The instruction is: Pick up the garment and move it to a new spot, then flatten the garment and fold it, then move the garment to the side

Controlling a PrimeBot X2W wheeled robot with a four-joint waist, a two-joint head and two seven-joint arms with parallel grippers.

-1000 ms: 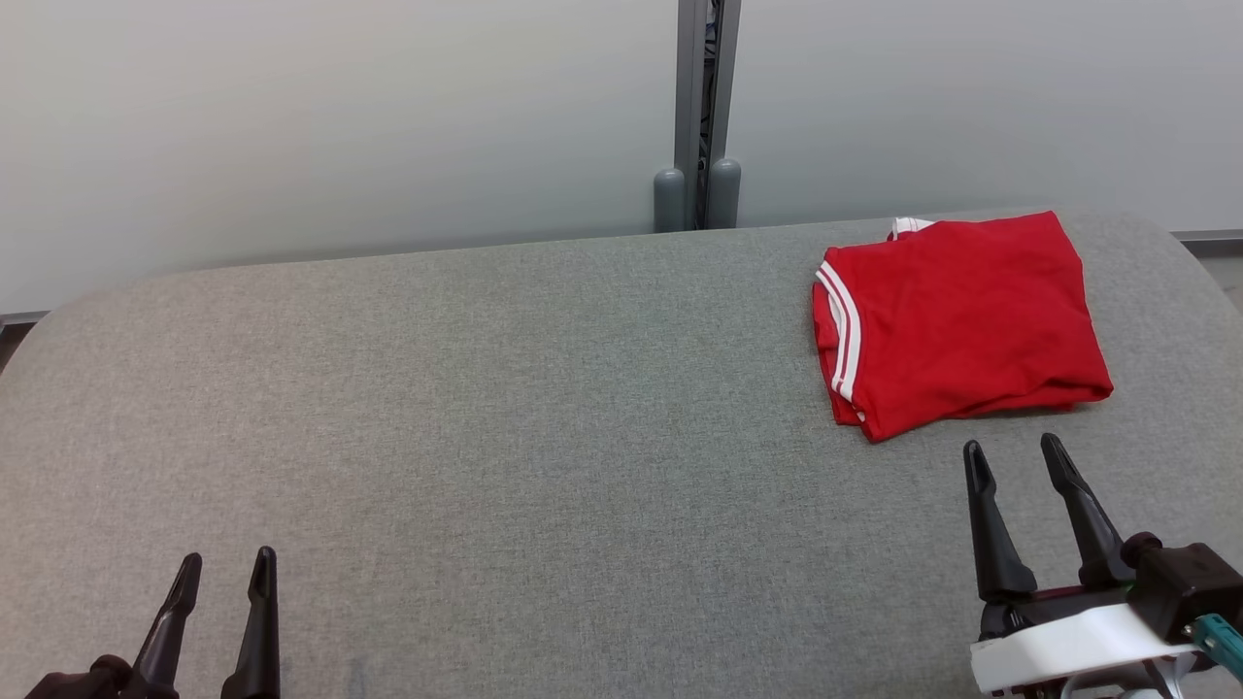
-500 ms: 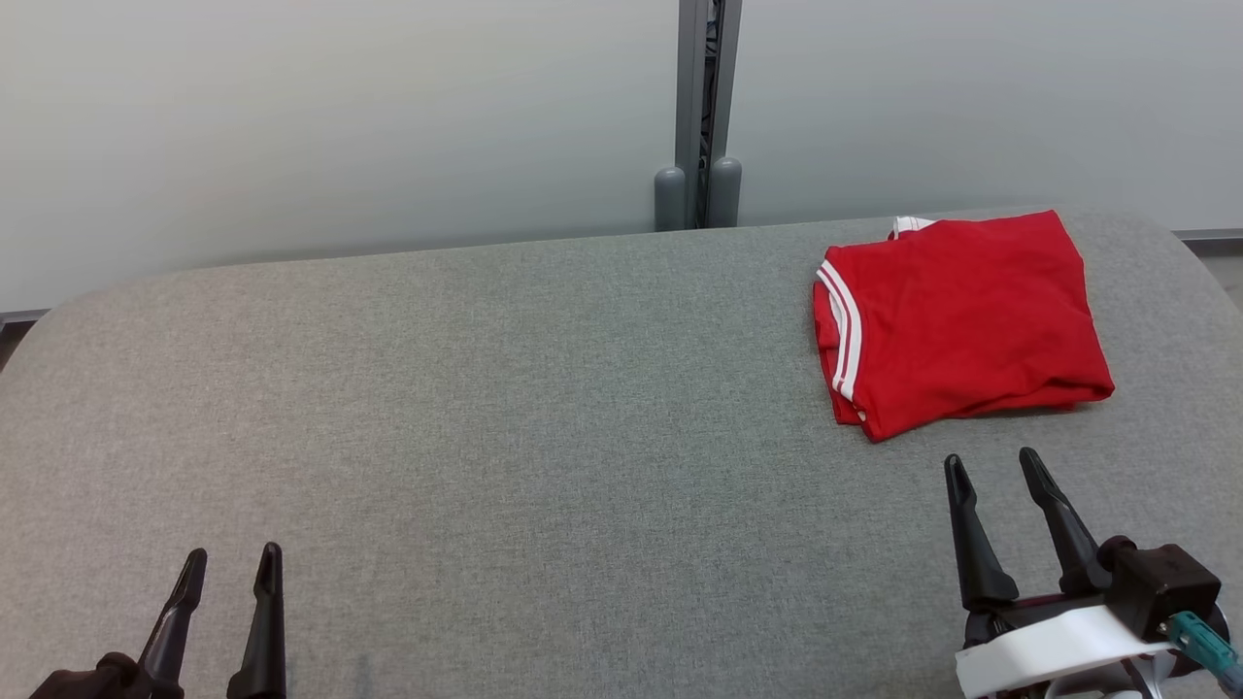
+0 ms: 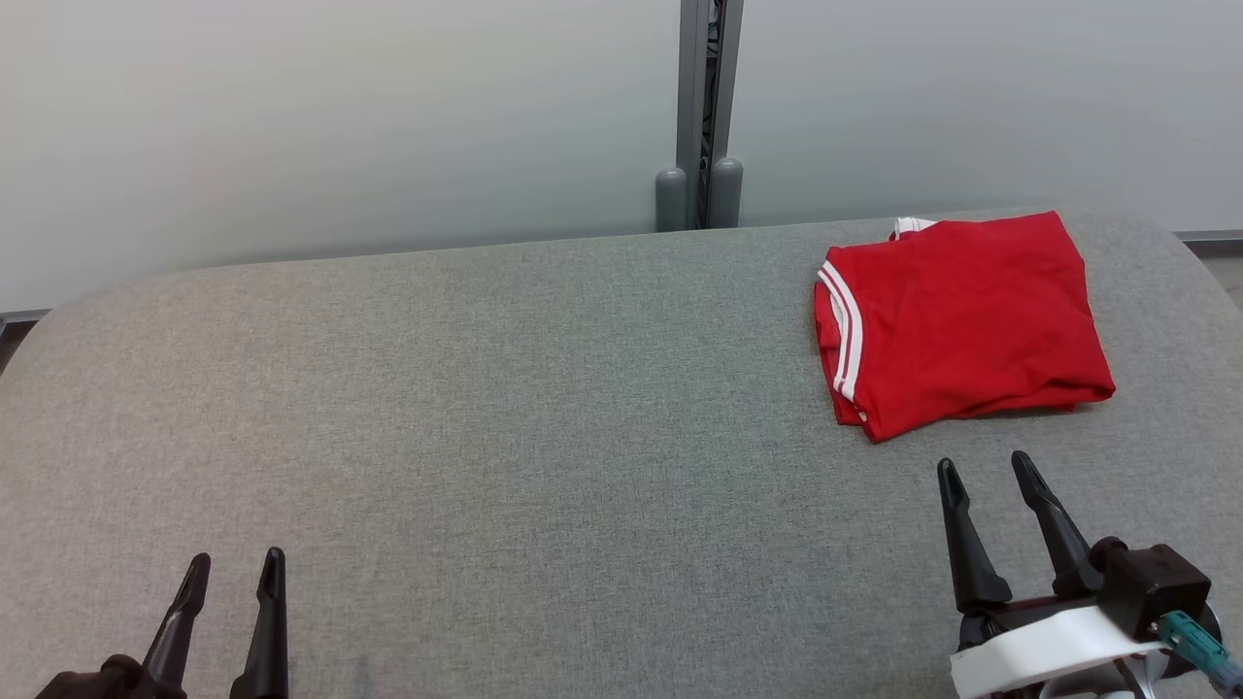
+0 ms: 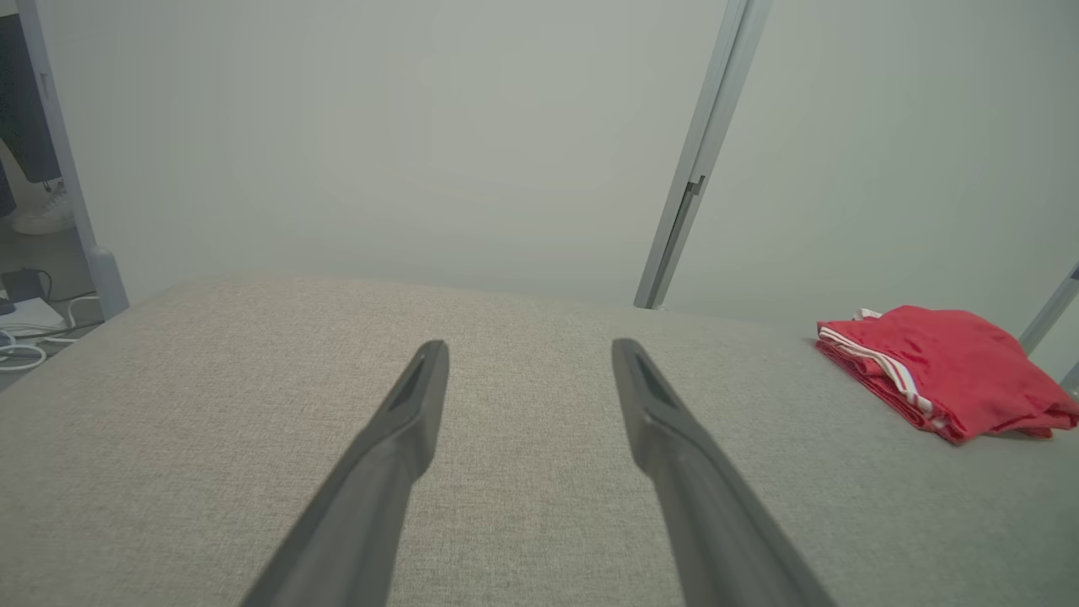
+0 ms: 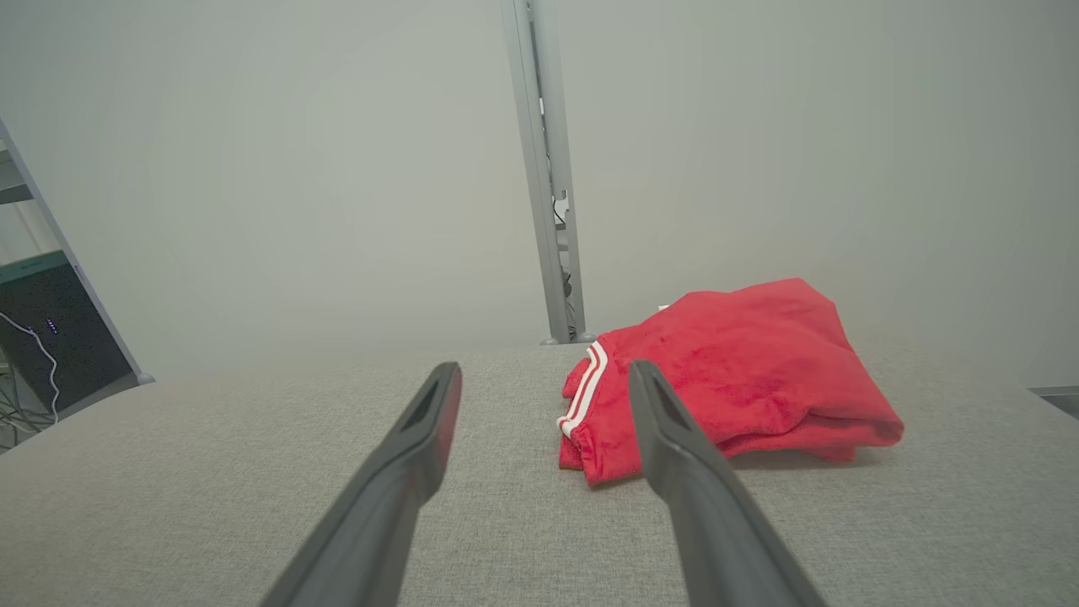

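The garment [image 3: 961,325] is red with white trim stripes and lies folded into a neat rectangle at the far right of the grey fabric table [image 3: 505,417]. It also shows at the right in the left wrist view [image 4: 948,371] and just ahead in the right wrist view [image 5: 742,379]. My right gripper [image 3: 983,468] hovers open a short way in front of the garment's near edge, holding nothing. At the near left of the table my left gripper [image 3: 235,561] is open too, far from the garment. In each wrist view the jaws stand wide apart [image 4: 528,347] [image 5: 544,367].
A pale wall with a grey metal post [image 3: 707,107] runs behind the table's far edge. The table's corners are rounded. Cables and dark equipment [image 5: 50,346] stand off the left end of the table.
My right gripper has barely moved. The left gripper has barely moved. The garment lies as before.
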